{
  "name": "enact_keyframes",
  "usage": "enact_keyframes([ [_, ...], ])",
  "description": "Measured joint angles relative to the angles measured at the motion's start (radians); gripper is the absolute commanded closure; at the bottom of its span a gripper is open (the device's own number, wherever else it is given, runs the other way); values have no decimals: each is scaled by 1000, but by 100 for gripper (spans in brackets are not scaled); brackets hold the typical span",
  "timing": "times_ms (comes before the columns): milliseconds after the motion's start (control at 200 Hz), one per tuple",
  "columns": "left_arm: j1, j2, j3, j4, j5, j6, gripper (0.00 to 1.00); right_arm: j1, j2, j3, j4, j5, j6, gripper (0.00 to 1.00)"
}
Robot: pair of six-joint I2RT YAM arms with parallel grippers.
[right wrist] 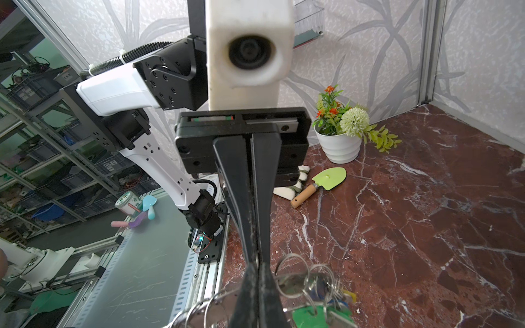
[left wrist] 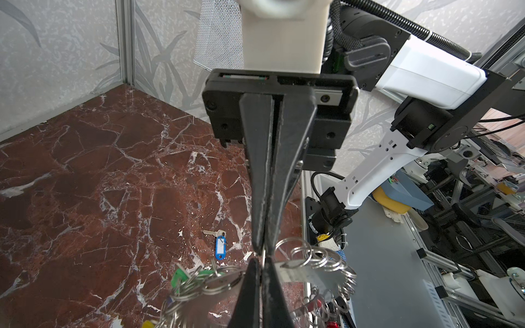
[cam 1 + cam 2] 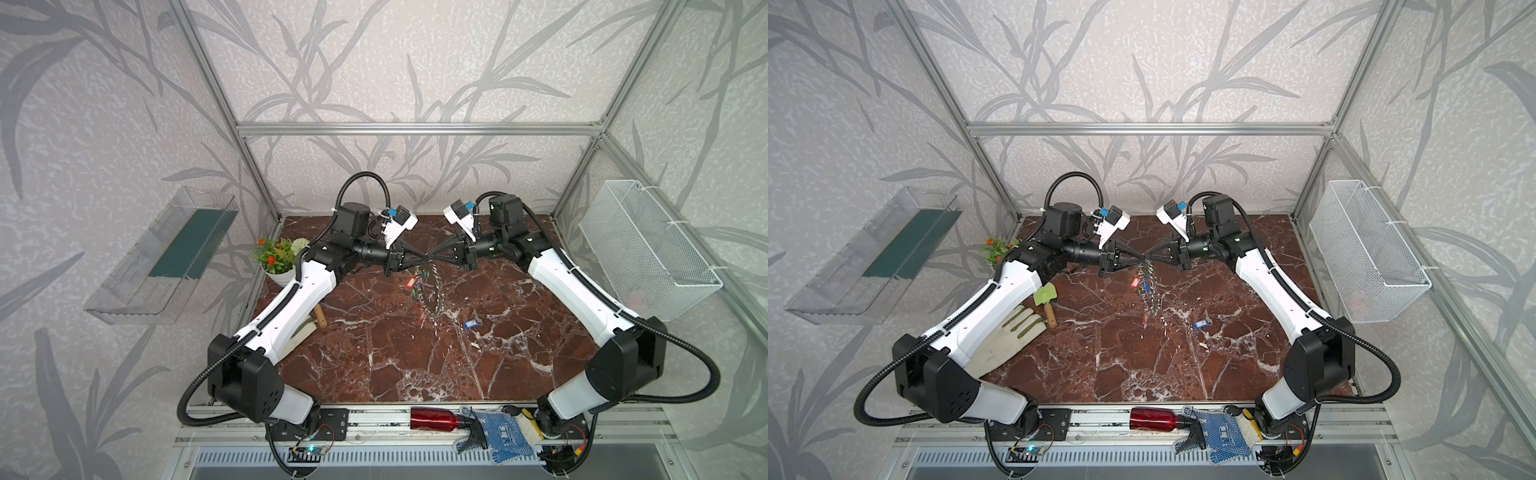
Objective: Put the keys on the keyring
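My two grippers meet tip to tip above the back middle of the marble table in both top views. The left gripper [image 3: 424, 254] [image 2: 262, 264] and the right gripper [image 3: 435, 253] [image 1: 258, 268] are both shut on the rim of the keyring [image 3: 432, 291] [image 2: 301, 274] [image 1: 221, 308], which hangs below them, tilted, fringed with small silver rings. Several keys dangle from it, among them one with a red tag [image 3: 411, 284] and one with a green tag [image 2: 181, 275] [image 1: 309, 315]. One key with a blue tag [image 3: 471, 324] [image 2: 220, 247] lies loose on the table to the right of the ring.
A potted plant [image 3: 279, 259], a green trowel [image 3: 1046, 297] and a white glove [image 3: 1005, 336] sit at the left by my left arm. A wire basket [image 3: 648, 249] hangs on the right wall, a clear shelf [image 3: 162, 257] on the left. A red bottle [image 3: 432, 417] and a dotted glove [image 3: 507, 432] lie on the front rail.
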Motion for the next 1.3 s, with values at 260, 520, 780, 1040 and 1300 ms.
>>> enact_keyframes([
  [260,-12,-29,-82,100,-106,-57,100,0,-1,0,19,15,30,54],
  [520,-14,-129,-264,244,-247,-161,100,0,-56,-42,140,137,156,41],
  [780,-14,-246,-394,409,-356,-255,100,0,-104,-105,216,278,263,37],
  [1040,-24,-304,-458,484,-454,-293,100,0,-129,-154,219,389,307,30],
  [1300,-31,-319,-466,443,-548,-362,100,0,-130,-161,231,479,350,22],
])
